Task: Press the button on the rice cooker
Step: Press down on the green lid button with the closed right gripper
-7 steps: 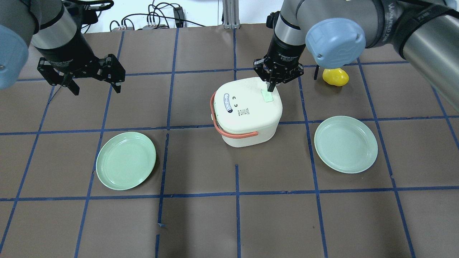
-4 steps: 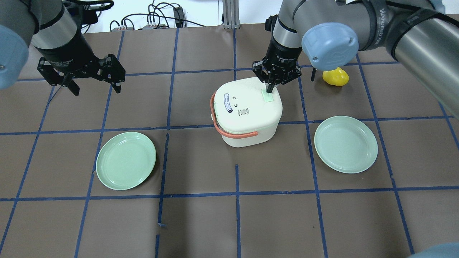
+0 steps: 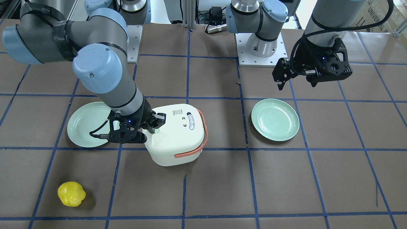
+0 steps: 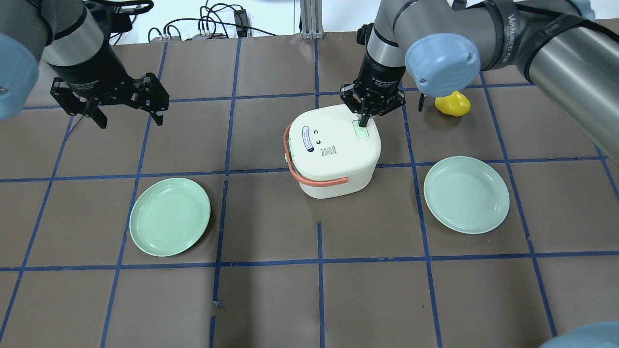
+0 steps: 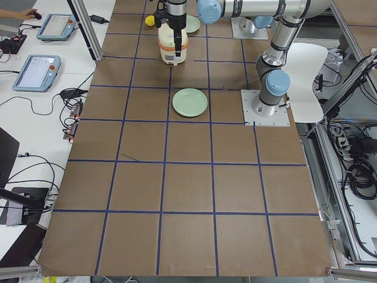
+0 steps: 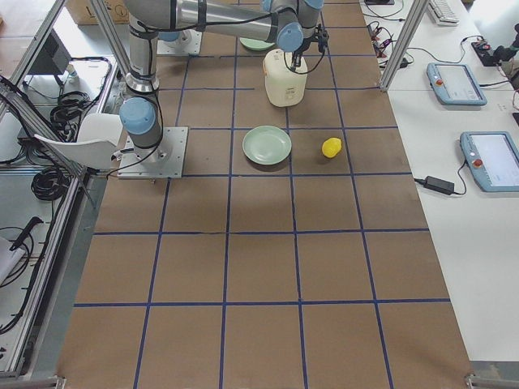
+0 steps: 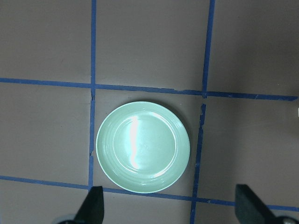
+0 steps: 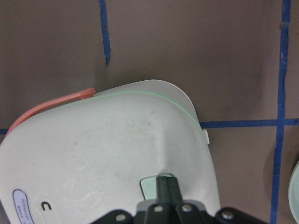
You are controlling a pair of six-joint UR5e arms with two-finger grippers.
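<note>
Over the last second the right hand [image 4: 363, 122] has sunk and edged inward over the rice cooker [image 4: 333, 154]. Its 2 fingers are pressed together into 1 blunt tip, holding nothing. That tip now sits on the pale green button [image 4: 361, 131] at the lid's far right corner (the wrist view shows it on the button's edge rather than its middle). The cooker stands mid-worktop [image 4: 271, 299], its orange handle [image 4: 319, 181] folded down toward the left.

The left hand [image 4: 129, 117] hangs spread open and empty, well apart, above the worktop's left side.

The risk I see is an off-centre push. The tip could skid off the button onto the smooth lid, or the press could shove or rock the cooker, which nothing holds in place.

The cooker's lid is shut, so I cannot tell what is inside. The left plate [image 4: 169, 216] and the right plate [image 4: 466, 194] both hold nothing. A yellow toy [image 4: 452, 104] lies on the worktop beyond the right plate.
</note>
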